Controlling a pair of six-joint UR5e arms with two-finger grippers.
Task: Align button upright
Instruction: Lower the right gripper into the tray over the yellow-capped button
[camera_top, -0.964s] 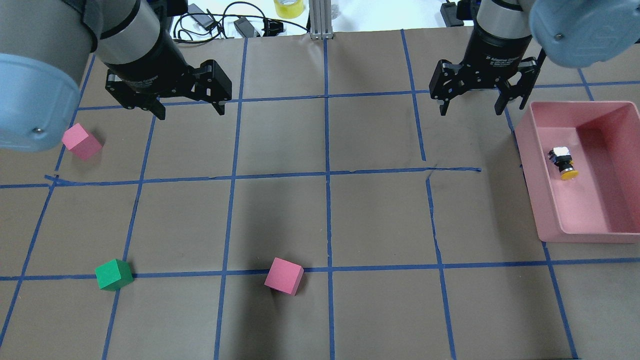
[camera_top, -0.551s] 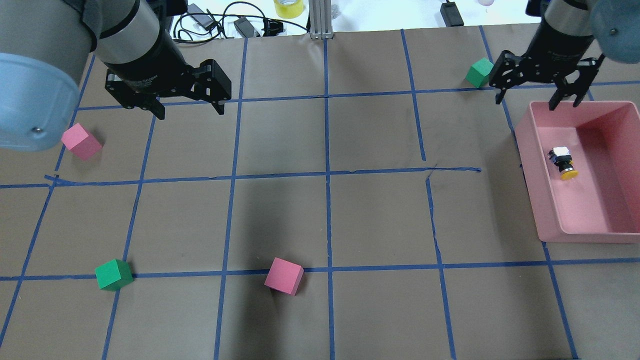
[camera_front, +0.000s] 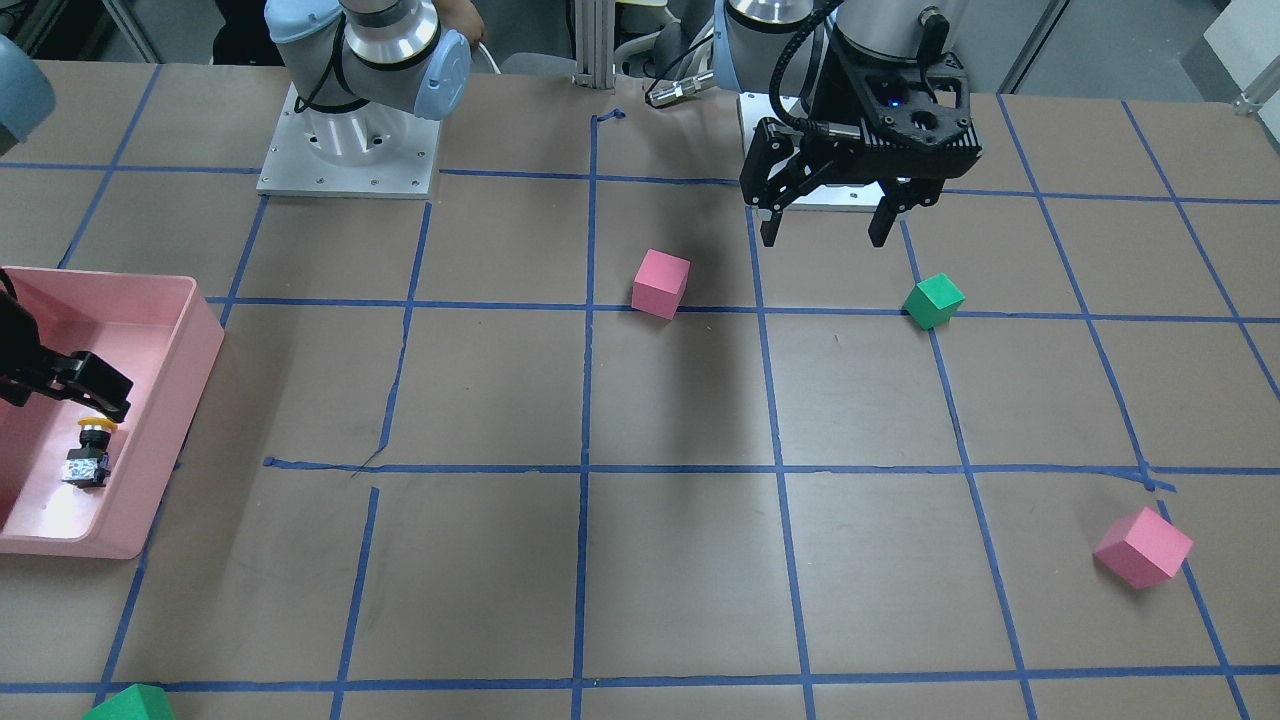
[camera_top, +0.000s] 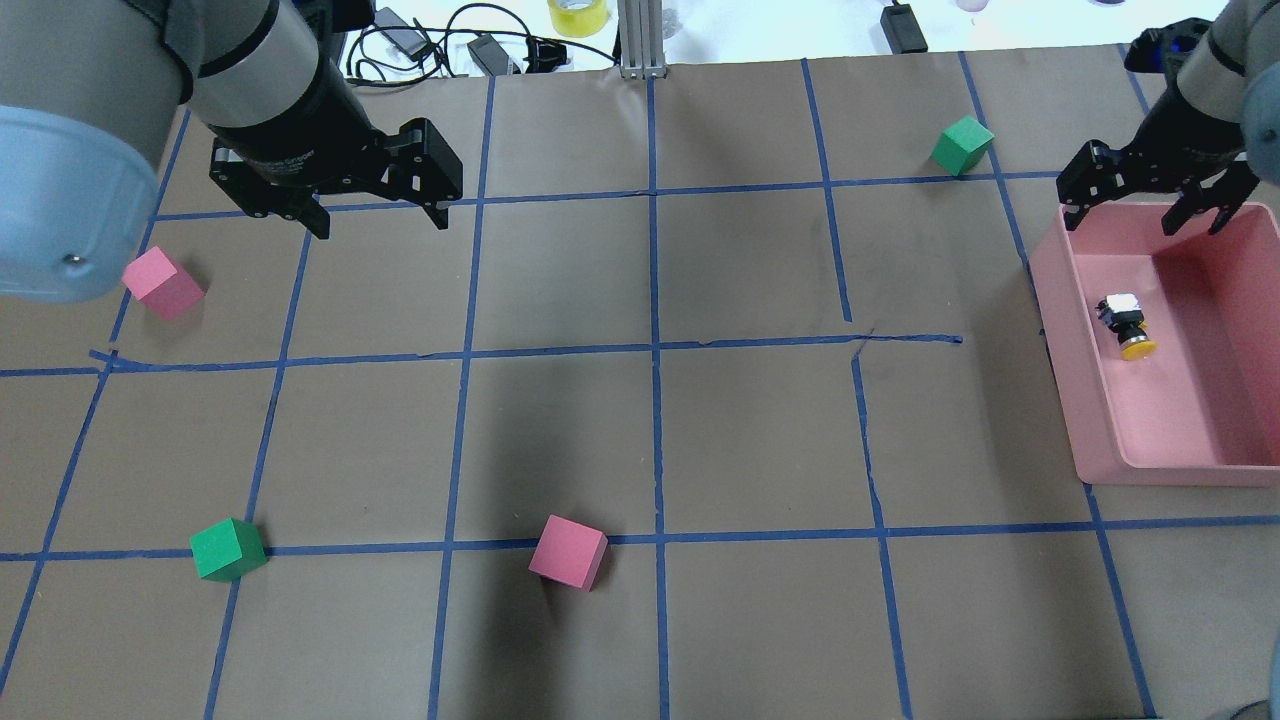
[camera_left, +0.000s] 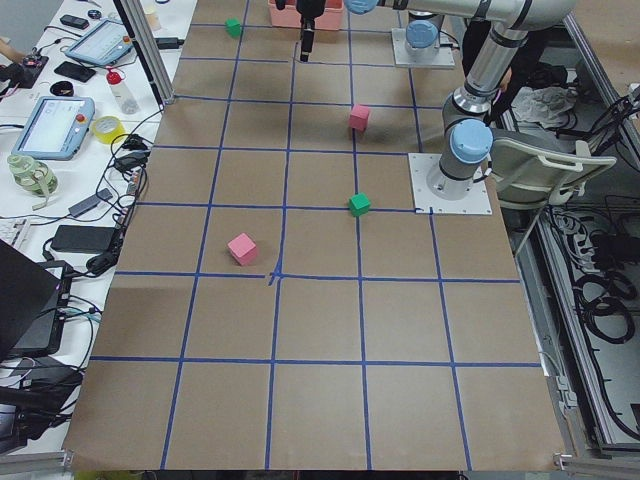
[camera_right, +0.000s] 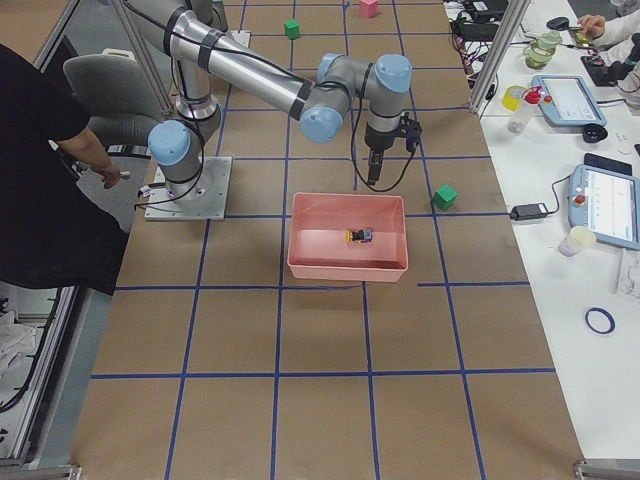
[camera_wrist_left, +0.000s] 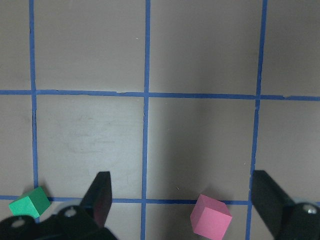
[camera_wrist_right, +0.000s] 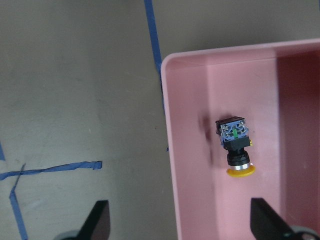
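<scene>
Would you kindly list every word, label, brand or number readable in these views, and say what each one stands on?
No text can be read with confidence.
Left gripper: pale printing on the wrist body above it, too small and blurred to read.
Button: its base shows green and blue marks, no legible characters.
Pink bin, foam cubes and table paper: no lettering visible.
Tablets on the side bench: screens too small to read.

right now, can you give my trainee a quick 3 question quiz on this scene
1. True or false: the small yellow-capped push button stands upright.
2. Where does it lie: A on the brown paper table, B in the pink plastic bin, C in a tool?
3. How many foam cubes, pink and green, show in the overhead view?

Key: 1 false, it lies on its side. 2 B. 3 four; the right tool hangs open above the bin's rim, holding nothing.
</scene>
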